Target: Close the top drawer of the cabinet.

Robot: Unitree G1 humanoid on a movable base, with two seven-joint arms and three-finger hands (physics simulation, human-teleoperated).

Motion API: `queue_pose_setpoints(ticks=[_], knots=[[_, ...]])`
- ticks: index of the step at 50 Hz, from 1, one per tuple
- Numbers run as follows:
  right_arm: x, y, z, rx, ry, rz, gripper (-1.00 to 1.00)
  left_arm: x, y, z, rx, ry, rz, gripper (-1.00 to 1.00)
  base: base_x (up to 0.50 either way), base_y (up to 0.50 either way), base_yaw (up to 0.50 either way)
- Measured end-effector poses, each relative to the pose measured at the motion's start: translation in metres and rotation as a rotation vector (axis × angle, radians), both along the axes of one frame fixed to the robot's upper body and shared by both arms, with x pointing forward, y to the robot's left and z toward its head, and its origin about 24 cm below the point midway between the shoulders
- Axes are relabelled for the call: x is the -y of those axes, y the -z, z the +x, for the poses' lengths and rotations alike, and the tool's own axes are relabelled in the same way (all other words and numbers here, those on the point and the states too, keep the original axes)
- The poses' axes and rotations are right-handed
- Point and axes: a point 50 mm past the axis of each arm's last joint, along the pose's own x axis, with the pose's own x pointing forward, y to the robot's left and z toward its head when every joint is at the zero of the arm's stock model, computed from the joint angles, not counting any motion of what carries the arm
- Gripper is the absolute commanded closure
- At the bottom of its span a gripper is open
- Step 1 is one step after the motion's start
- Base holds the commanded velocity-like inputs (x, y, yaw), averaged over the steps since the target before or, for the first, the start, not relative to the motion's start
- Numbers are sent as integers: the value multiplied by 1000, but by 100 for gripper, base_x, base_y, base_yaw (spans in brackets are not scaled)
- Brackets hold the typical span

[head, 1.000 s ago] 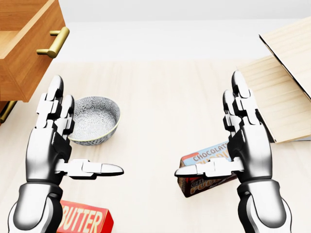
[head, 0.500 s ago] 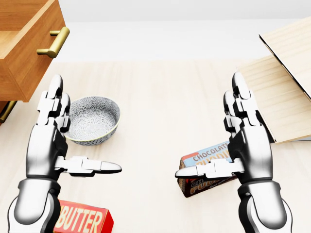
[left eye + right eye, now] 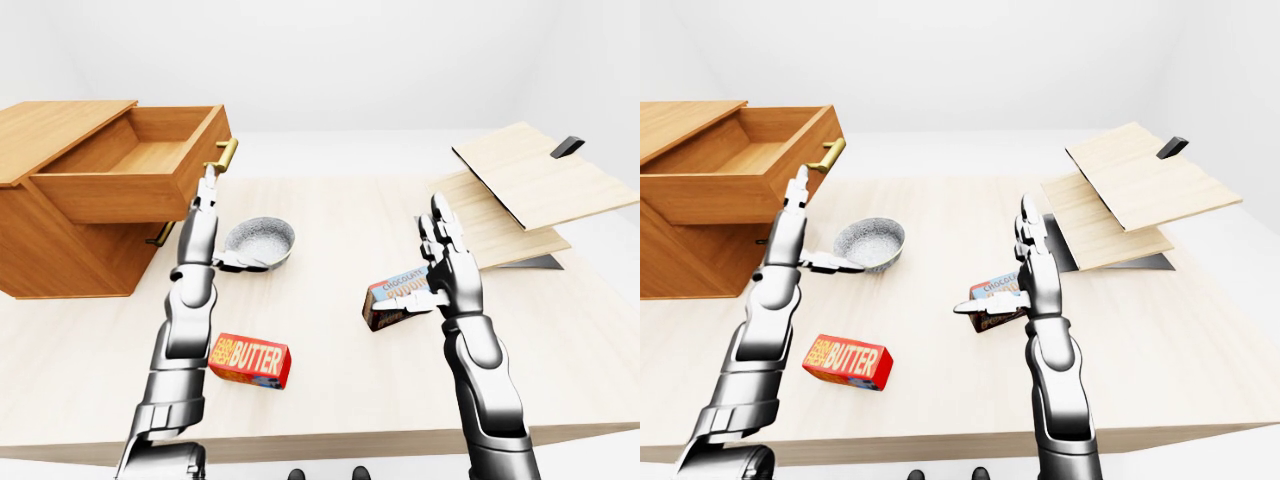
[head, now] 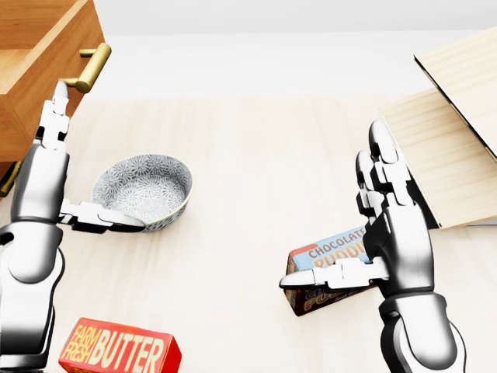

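Observation:
The wooden cabinet stands at the left of the table. Its top drawer is pulled far out and looks empty inside. A brass handle sits on the drawer's front face. My left hand is open, with its fingers stretched up against the drawer front just below the handle and its thumb pointing right. I cannot tell whether the fingers touch the drawer. My right hand is open and empty, raised over the table at the right.
A patterned bowl sits right of my left hand. A red butter box lies at the bottom left. A chocolate pudding box lies under my right hand. Tilted wooden boards stand at the right. A second brass handle shows lower on the cabinet.
My left hand has moved up and to the left, from beside the bowl to the drawer front under the handle. The right hand has stayed put.

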Motion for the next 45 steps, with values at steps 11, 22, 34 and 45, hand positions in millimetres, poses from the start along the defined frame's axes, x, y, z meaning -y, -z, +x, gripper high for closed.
queue_pose_setpoints(ticks=[11, 22, 34, 45], knots=[[1, 2, 0, -8, 1, 2, -100, -16, 2, 17, -34, -100, 113, -100, 0, 0, 0], [1, 3, 1, -14, 3, 4, -100, -28, 6, 29, -69, -193, 214, -100, 0, 0, 0], [1, 5, 2, -23, 3, 3, -100, -42, 5, 32, -83, -266, 255, -100, 0, 0, 0], [1, 7, 1, -30, 3, 0, -100, -57, 4, 30, -88, -323, 260, -100, 0, 0, 0]])
